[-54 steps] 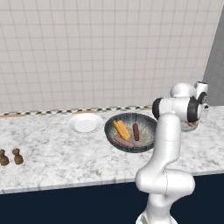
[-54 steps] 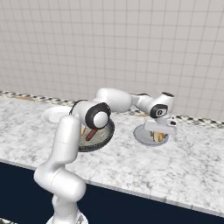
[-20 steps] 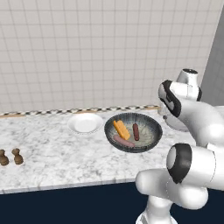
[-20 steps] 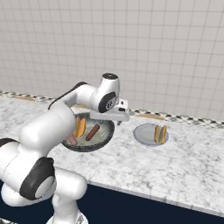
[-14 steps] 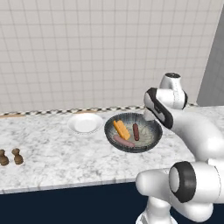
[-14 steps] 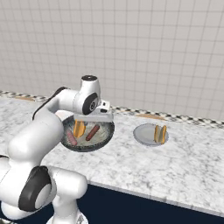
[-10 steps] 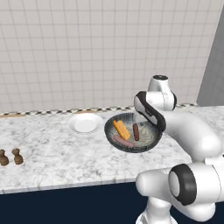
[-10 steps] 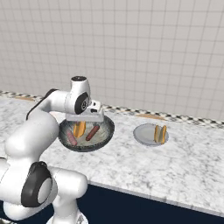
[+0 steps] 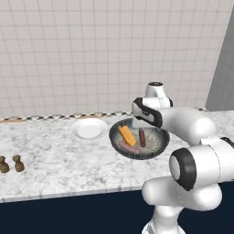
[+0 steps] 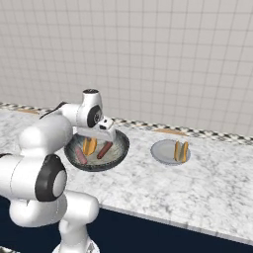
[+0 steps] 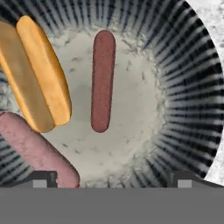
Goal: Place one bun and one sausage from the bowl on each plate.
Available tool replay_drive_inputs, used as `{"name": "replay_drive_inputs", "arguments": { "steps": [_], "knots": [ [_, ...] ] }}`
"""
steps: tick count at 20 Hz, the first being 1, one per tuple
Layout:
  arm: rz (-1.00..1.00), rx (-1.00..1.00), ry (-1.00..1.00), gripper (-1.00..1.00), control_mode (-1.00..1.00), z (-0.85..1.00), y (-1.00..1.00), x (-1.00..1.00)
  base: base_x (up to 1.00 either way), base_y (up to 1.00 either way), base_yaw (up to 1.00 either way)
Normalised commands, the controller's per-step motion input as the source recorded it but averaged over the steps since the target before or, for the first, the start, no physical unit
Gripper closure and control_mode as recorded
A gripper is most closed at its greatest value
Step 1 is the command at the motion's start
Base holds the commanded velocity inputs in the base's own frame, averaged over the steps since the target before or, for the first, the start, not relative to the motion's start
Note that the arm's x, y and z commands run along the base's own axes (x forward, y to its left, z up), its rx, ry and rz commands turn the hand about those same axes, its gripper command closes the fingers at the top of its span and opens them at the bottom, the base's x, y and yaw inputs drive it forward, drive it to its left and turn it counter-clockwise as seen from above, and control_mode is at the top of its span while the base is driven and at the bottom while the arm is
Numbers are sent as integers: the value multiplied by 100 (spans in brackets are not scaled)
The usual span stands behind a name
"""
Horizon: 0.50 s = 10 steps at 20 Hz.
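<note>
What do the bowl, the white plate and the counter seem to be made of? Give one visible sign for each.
Bowl: probably glazed stoneware, dark streaked wall, speckled pale inside. White plate: likely smooth ceramic, plain with soft shading. Counter: looks like polished marble, grey veins on white.

Large round dark grey bowl [image 9: 157,147] on the marble counter, ribbed wall, speckled lighter inside. Inside: one split orange-tan bun [image 11: 37,76], a dark red-brown sausage [image 11: 103,78] just beside it, a paler pinkish sausage [image 11: 37,151] nearer the rim. White plate [image 9: 89,128] just left of the bowl, flat, bare. Grey plate [image 10: 160,150] to the bowl's right, apart from it, bearing only a split bun.
</note>
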Motion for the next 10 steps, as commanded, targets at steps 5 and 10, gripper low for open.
{"name": "replay_drive_inputs", "arguments": {
  "steps": [5,10],
  "knots": [
    [-13,9,0,-100,-100,-35,0,35,0,0,0],
    [-11,5,-6,-100,-100,-37,0,19,0,0,0]
  ]
}}
